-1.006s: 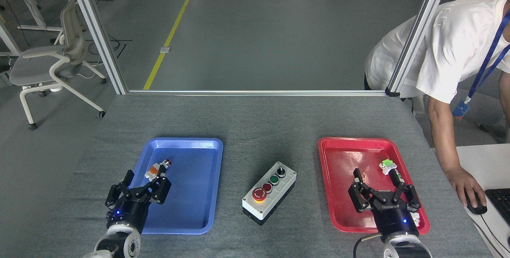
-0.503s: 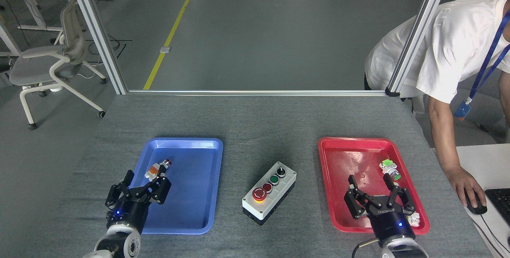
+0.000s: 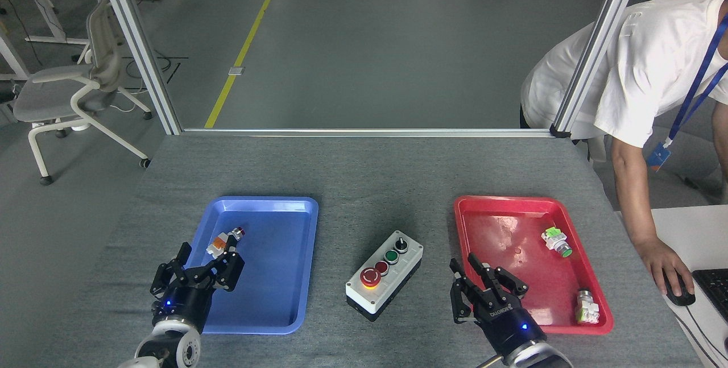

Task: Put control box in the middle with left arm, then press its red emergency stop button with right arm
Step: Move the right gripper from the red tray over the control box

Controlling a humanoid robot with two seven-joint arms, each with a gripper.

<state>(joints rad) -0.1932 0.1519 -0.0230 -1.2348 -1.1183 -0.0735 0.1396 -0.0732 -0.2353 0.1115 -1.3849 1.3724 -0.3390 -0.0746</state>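
Right claw [image 3: 483,288]: fingers spread, grasping nothing; it hovers over the near left corner of the red tray [image 3: 463,231], a blue light on its black body.
Box relative to right claw: the control box [image 3: 385,275] lies to the claw's left, apart from it, with bare grey desk between them.
Left claw [image 3: 196,268]: fingers spread, empty, poised over the near left edge of the blue tray [image 3: 278,277]; the box is well off to its right.
Control box: it sits on the middle [image 3: 364,186] of the desk, between the two trays, turned at a slant.
Red emergency stop button [image 3: 369,276]: at the box's near left end, facing up, untouched; the small red button, green button and black knob run away from it in a row.
Blue tray contents: a small white-orange switch part [image 3: 223,240] just beyond the left claw's fingertips.
Red tray contents: a green-topped part [image 3: 555,241] far right, a white part [image 3: 586,306] at the near right corner.
Beyond the desk: a person in a white shirt [image 3: 642,66] leans in at the right, one hand on a mouse [image 3: 678,294].
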